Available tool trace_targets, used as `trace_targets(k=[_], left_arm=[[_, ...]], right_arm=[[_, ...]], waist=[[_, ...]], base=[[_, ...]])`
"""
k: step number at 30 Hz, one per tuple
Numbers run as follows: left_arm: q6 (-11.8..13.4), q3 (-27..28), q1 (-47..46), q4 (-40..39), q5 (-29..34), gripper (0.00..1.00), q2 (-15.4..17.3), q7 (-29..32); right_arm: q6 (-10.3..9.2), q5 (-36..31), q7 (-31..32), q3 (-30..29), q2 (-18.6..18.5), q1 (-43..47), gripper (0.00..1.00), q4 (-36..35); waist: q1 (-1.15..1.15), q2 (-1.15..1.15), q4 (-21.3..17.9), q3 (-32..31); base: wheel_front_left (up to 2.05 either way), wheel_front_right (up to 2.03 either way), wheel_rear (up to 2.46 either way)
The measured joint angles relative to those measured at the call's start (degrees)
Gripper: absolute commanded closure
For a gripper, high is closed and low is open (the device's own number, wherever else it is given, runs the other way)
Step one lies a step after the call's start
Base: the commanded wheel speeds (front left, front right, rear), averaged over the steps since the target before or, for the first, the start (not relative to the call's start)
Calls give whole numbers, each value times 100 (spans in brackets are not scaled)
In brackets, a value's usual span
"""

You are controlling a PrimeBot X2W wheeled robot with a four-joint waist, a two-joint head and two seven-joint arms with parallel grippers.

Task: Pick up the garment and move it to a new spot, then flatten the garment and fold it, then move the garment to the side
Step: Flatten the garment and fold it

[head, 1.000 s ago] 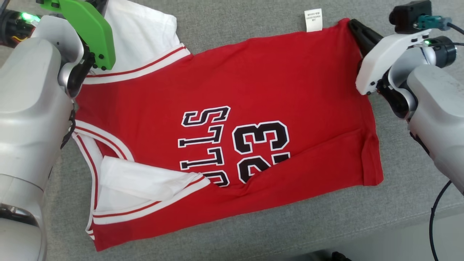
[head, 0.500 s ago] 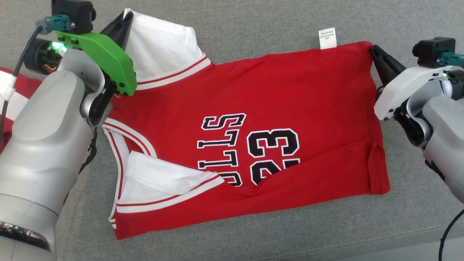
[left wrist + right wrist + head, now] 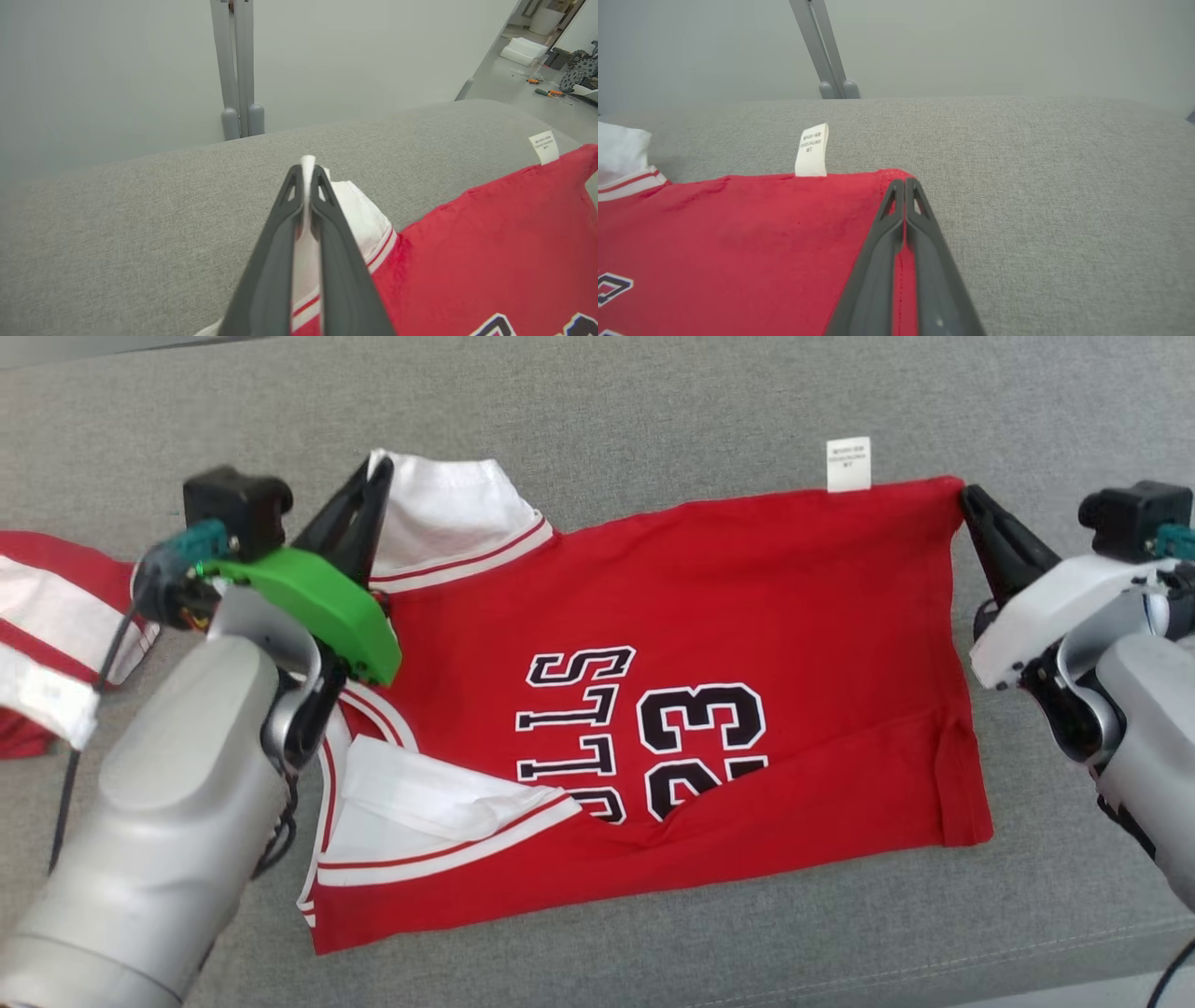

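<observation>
The garment (image 3: 747, 616) is a red jersey with white trim and black lettering, lying spread on a grey padded surface (image 3: 653, 411). My left gripper (image 3: 378, 467) is shut on the jersey's white far-left corner. In the left wrist view a strip of white cloth shows between the left gripper's (image 3: 307, 168) fingers, with the garment (image 3: 490, 242) to their right. My right gripper (image 3: 966, 495) is shut on the red far-right corner. The right wrist view shows the right gripper's (image 3: 903, 183) fingers pinched together on the garment's (image 3: 738, 224) corner.
A second red and white striped cloth (image 3: 47, 616) lies at the left edge. A white label (image 3: 848, 464) sticks out past the jersey's far edge. The surface's front edge (image 3: 1074, 971) runs along the lower right. A grey post (image 3: 236, 70) and a pale wall stand behind.
The whole head view has shifted, so the camera moved; the striped cloth at the left has come into view. Both grippers keep the same corners pinched.
</observation>
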Motion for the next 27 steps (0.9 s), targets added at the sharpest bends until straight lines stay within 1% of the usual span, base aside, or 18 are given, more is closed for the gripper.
trace_targets(k=[3,7,10,13,18,20,23,25,26,27], left_arm=[[185,49,589,-469,-66,100,58,-198],[542,103,1429,-1184,-103,100,143,-357],[802,161,1993,-1680,-123,100,197,-428],[992,236,2472,-2095,-162,100,230,-464],[1220,348,3041,-2444,-175,100,248,-490],[1291,530,3257,-2565,-308,100,227,-498],[1301,581,3534,-2625,-310,100,172,-513],[1300,589,3676,-2635,-310,100,107,-513],[1290,598,3733,-2633,-302,86,70,-514],[1282,613,3784,-2636,-280,62,38,-514]], right_arm=[[0,-198,0,-506,-48,609,100,-315],[0,-530,0,-1310,-49,1487,100,-838],[0,-816,0,-1828,76,2102,100,-1249],[0,-1060,0,-2351,236,2686,100,-1666],[0,-1369,-3,-2981,488,3569,100,-2048],[0,-1444,-3,-3116,589,3814,100,-2128],[0,-1451,-3,-3179,687,4078,100,-2153],[0,-1462,-3,-3245,743,4159,84,-2189],[0,-1473,-4,-3287,756,4188,71,-2185],[0,-1478,-3,-3314,765,4227,51,-2183]], waist=[[0,0,46,-96],[0,0,187,-196],[0,0,276,-269],[0,0,359,-334],[0,0,495,-408],[0,0,519,-443],[0,0,546,-490],[0,0,551,-524],[0,0,552,-543],[0,0,552,-564]], base=[[0,0,0],[0,0,0],[0,0,0],[0,0,0],[0,0,0],[0,0,0],[0,0,0],[0,0,0],[0,0,0],[0,0,0]])
